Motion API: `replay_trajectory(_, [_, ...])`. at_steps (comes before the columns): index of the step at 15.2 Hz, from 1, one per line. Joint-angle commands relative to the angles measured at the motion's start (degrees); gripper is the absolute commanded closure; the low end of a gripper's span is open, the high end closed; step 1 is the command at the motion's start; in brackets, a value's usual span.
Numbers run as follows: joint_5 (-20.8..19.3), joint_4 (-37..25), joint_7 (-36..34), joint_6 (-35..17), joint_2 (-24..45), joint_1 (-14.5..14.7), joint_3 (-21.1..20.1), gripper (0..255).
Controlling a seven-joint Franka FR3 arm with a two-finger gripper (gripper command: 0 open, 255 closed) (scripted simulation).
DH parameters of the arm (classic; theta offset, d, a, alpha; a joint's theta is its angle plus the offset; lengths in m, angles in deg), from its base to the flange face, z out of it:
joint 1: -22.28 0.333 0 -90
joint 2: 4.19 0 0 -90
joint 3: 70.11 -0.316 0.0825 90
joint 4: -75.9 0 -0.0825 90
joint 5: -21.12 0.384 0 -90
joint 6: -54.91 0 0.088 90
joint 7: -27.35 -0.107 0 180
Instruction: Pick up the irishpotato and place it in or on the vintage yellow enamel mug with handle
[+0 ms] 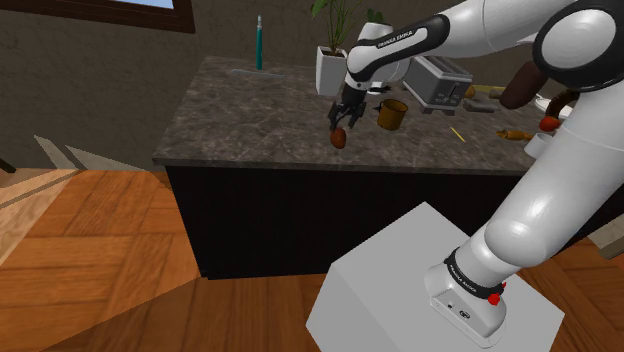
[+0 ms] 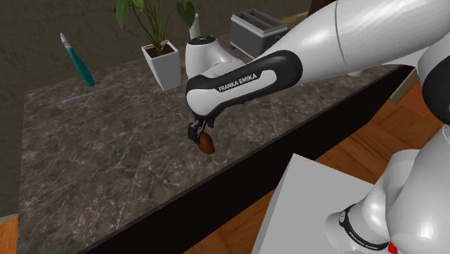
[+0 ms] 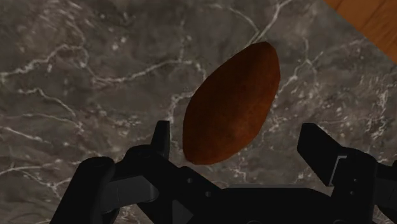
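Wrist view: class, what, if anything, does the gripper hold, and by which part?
Nothing is held. The gripper stands open around one end of the brown potato; bare countertop shows between it and one finger.

Potato (image 1: pixel 339 138) is just under the end effector (image 1: pixel 343 121), near the bench (image 1: pixel 250 120) front edge. Mug (image 1: pixel 392 113) is near it toward the shoulder view's right. Toaster (image 1: pixel 437 83) is behind the mug.
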Motion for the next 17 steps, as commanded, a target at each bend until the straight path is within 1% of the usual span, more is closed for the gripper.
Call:
replay_trajectory(1, [0.21,0.23,0.17,-1.36,1.08,0.01,-0.06,0])
replay_trajectory(5, [0.57,1.36,0.39,-4.51,3.10,0.13,-0.24,0])
replay_trajectory(13, [0.57,1.35,0.39,-4.50,3.10,0.13,-0.24,0])
replay_trajectory(14, [0.57,1.35,0.39,-4.50,3.10,0.13,-0.24,255])
replay_trajectory(17, [0.57,1.36,0.39,-4.51,3.10,0.13,-0.24,255])
